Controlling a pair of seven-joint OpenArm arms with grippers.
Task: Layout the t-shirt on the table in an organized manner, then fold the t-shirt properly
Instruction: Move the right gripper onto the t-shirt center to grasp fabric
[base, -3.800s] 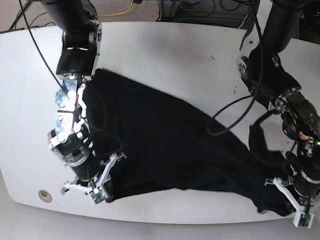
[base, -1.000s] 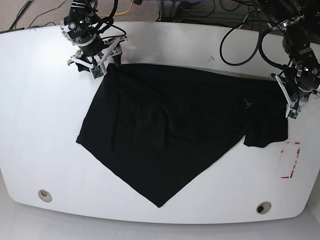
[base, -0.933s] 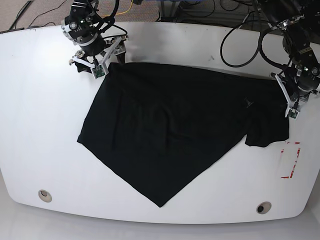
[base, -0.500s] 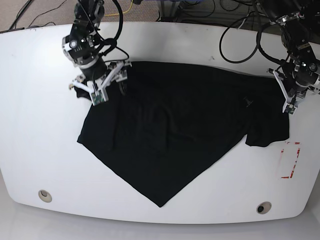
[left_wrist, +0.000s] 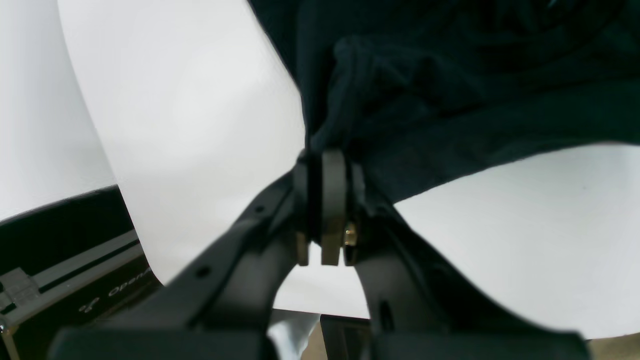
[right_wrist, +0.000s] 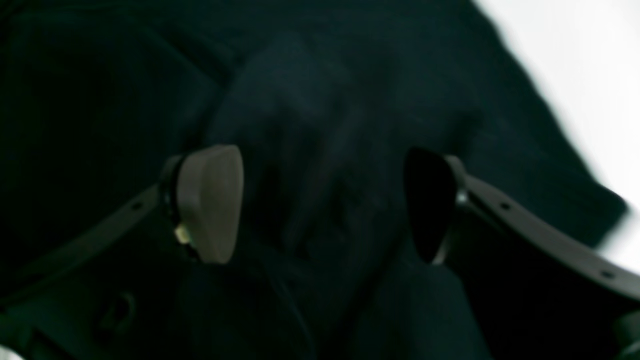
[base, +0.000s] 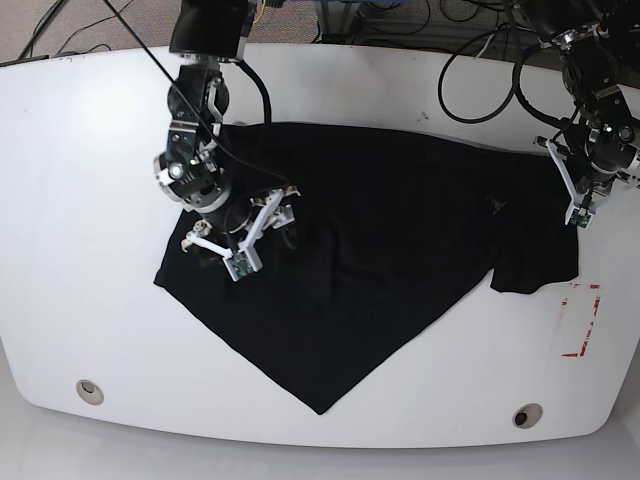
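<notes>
The black t-shirt (base: 350, 260) lies spread on the white table (base: 80, 250), one corner pointing toward the near edge. My right gripper (base: 238, 228) hovers open over the shirt's left part. In the right wrist view its pads (right_wrist: 210, 200) stand wide apart, with dark t-shirt (right_wrist: 325, 75) fabric below and nothing between them. My left gripper (base: 575, 195) is at the shirt's right edge. The left wrist view shows that left gripper (left_wrist: 327, 155) shut on a bunched fold of the t-shirt (left_wrist: 450, 75) above the table (left_wrist: 190, 125).
Red tape marks (base: 580, 320) sit on the table just below the shirt's right sleeve. Two round grommet holes (base: 90, 390) (base: 527, 415) lie near the front edge. Cables hang behind the table's far edge.
My right gripper has let go of the shirt's far-left corner and moved toward the near side, out over the shirt's left part. The left gripper has barely moved.
</notes>
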